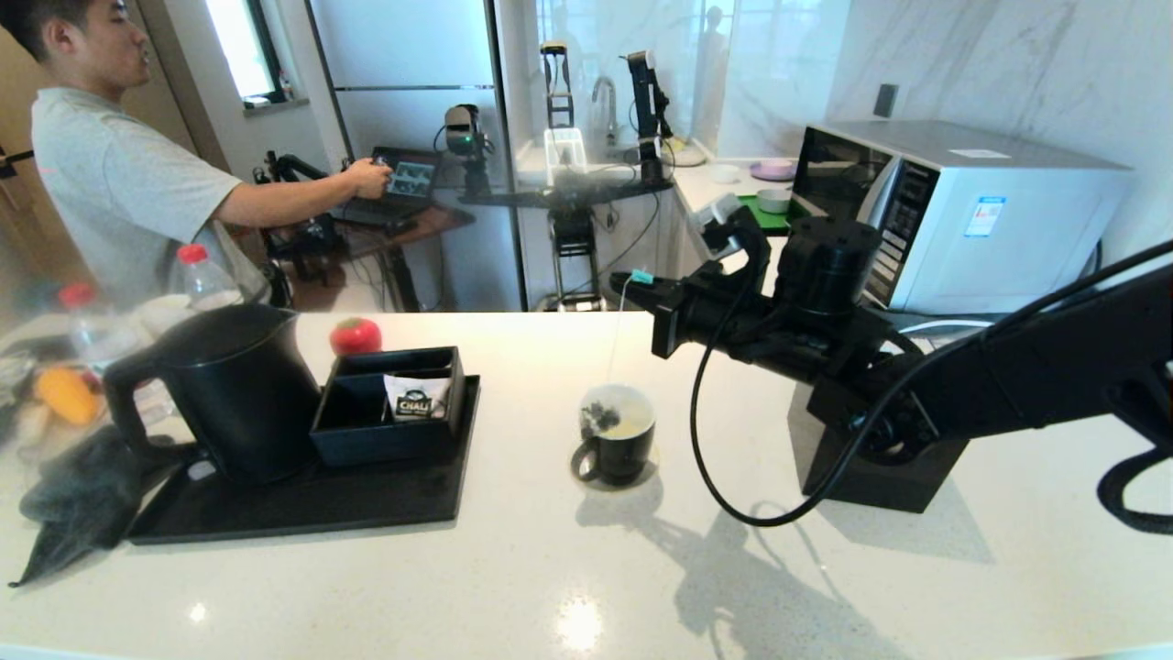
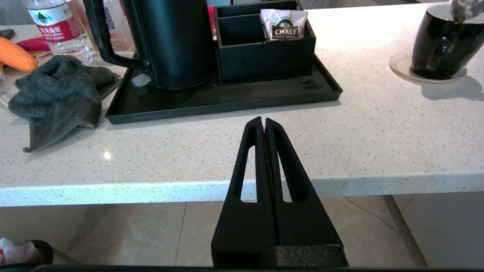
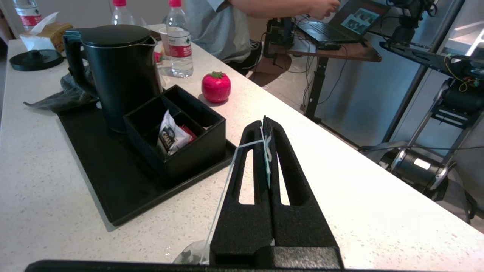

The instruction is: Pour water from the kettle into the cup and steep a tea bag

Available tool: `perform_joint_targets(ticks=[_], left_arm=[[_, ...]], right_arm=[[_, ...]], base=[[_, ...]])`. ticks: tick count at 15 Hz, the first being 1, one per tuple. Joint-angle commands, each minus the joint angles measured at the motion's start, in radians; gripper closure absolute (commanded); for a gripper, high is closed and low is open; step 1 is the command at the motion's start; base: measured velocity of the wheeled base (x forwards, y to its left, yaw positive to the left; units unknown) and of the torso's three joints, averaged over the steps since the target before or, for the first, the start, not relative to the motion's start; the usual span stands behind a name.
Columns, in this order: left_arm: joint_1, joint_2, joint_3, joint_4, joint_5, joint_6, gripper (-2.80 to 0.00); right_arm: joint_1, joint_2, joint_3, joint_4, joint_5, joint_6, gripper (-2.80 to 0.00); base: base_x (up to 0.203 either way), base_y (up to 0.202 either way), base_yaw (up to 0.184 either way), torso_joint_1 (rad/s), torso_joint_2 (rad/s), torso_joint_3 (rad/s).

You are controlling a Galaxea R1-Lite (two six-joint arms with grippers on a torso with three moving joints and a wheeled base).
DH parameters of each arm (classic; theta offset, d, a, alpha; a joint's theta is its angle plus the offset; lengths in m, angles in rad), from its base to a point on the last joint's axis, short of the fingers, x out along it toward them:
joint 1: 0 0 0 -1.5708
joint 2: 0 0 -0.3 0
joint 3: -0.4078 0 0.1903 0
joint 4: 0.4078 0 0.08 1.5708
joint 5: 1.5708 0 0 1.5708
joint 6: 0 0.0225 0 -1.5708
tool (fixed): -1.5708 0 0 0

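Note:
The black kettle (image 1: 229, 394) stands upright with its lid on, at the left end of a black tray. The black cup (image 1: 619, 435) sits on a coaster mid-counter with pale yellowish water (image 1: 634, 423) inside. My right gripper (image 1: 628, 278) hovers above the cup, shut on the tag and string. The tea bag (image 1: 600, 417) dangles from it at the cup's left rim. In the right wrist view the string runs from the gripper (image 3: 264, 122) down to the tea bag (image 3: 191, 255). My left gripper (image 2: 263, 121) is shut and empty, parked low before the counter's front edge.
On the black tray (image 1: 302, 513) a divided black box (image 1: 389, 403) holds a CHALI sachet. A red tomato (image 1: 356, 335), water bottles (image 1: 203, 275) and a dark cloth (image 1: 73, 495) lie around it. A black block (image 1: 880, 467) and microwave (image 1: 962, 211) stand right. A person (image 1: 119, 174) stands behind the counter.

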Motion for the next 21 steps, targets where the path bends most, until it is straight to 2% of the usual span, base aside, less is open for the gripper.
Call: perform_joint_targets(ticks=[1,10,17,21], left_arm=[[0.000,0.000,0.000,0.000,0.000,0.000,0.00],[0.000,0.000,0.000,0.000,0.000,0.000,0.00],[0.000,0.000,0.000,0.000,0.000,0.000,0.00],[0.000,0.000,0.000,0.000,0.000,0.000,0.00]], right_arm=[[-0.008,0.012,-0.005,-0.009,0.003,0.000,0.00],[-0.008,0.057,0.005,-0.015,0.006,0.000,0.00],[0.001,0.053,0.132,-0.058,0.008,-0.003,0.00],[0.018,0.050,0.248,-0.147,0.009,-0.003,0.00]], base=[[0.000,0.000,0.000,0.000,0.00,0.000],[0.000,0.000,0.000,0.000,0.00,0.000],[0.000,0.000,0.000,0.000,0.00,0.000],[0.000,0.000,0.000,0.000,0.00,0.000]])
